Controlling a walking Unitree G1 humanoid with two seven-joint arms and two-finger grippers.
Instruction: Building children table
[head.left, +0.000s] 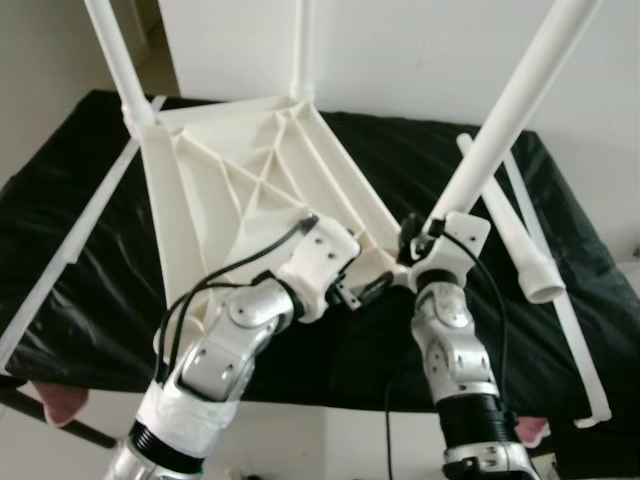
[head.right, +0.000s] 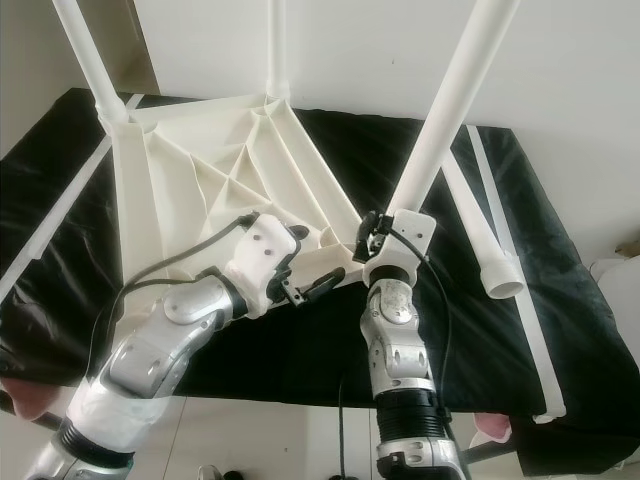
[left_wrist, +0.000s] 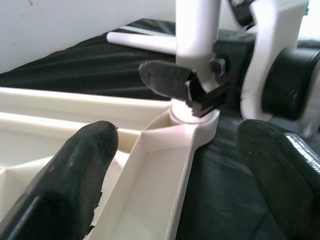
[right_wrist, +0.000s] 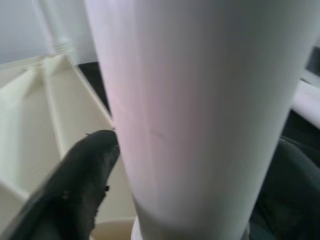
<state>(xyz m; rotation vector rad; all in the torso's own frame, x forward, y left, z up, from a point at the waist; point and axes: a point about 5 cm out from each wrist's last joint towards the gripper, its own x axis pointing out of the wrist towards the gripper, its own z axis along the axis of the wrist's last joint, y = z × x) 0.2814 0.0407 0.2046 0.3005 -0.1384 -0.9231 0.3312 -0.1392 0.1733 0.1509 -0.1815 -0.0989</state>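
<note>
Gripping the leg (head.left: 500, 120) at its foot, the right end effector (head.left: 420, 238) pinches it just above the tabletop's (head.left: 240, 180) corner socket (left_wrist: 192, 117), its axis leaning away up-right, while the left end effector (left_wrist: 175, 145), fingers spread, straddles that corner's rim alongside.

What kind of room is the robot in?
Probably a plain indoor room set up as an assembly spot. An upturned white tabletop lies on a black-covered surface against a white wall, with a spare table leg lying loose.
</note>
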